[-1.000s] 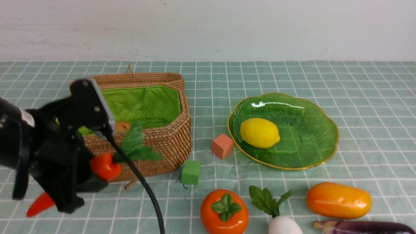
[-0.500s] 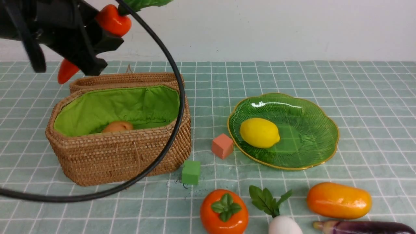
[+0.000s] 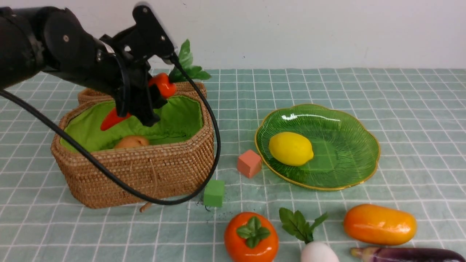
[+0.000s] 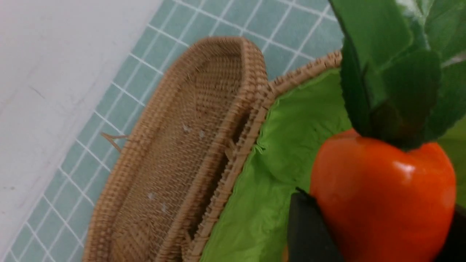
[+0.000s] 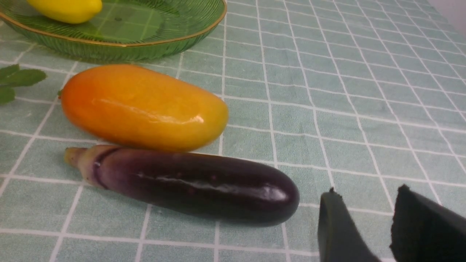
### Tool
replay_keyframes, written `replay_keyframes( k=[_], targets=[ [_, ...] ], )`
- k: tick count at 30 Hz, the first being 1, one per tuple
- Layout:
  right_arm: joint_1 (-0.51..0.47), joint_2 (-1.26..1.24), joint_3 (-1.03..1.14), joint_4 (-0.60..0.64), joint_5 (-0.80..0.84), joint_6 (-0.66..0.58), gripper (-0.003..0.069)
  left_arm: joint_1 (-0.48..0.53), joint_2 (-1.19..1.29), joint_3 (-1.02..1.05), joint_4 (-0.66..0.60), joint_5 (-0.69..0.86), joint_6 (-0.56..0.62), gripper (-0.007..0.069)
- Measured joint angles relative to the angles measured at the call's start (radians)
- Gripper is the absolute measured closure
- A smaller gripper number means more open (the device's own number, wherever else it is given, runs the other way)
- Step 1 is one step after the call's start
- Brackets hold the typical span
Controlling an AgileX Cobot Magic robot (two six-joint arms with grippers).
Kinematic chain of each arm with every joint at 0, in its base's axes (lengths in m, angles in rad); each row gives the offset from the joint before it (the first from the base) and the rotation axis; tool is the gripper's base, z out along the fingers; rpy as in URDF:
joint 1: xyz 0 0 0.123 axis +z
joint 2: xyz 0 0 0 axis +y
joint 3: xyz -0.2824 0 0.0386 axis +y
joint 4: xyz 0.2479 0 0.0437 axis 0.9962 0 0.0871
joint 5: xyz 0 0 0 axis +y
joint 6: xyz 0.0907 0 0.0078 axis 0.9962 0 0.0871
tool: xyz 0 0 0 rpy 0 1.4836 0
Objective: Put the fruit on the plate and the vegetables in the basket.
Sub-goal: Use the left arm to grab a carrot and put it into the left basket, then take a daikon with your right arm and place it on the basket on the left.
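Left gripper (image 3: pixel 145 103), in the front view, clamps the long red-orange toy carrot with green leaves (image 3: pixel 162 84) slantwise above the green-lined wicker basket (image 3: pixel 145 160); dropped from this height it may bounce off the brown potato (image 3: pixel 131 142). Left wrist view: the leafy end hangs near the rim, so leaves could snag there. Right wrist view: right gripper (image 5: pixel 367 196) gapes empty near the dark purple eggplant (image 5: pixel 196 185).
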Motion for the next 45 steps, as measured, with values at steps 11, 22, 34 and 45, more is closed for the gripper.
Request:
replay_keyframes(
  k=[11, 22, 34, 45],
  targets=[
    [0.000, 0.000, 0.000, 0.000, 0.000, 0.000, 0.0417, 0.000, 0.006, -0.001, 0.043, 0.033, -0.177, 0.0126],
    [0.000, 0.000, 0.000, 0.000, 0.000, 0.000, 0.0417, 0.000, -0.192, -0.001, 0.069, 0.318, -0.219, 0.0008],
    [0.000, 0.000, 0.000, 0.000, 0.000, 0.000, 0.0417, 0.208, -0.545, 0.066, 0.070, 0.733, -0.629, 0.0560],
    [0.000, 0.000, 0.000, 0.000, 0.000, 0.000, 0.0417, 0.312, -1.156, 0.482, 0.000, 0.650, -0.870, 0.0638]
  ],
)
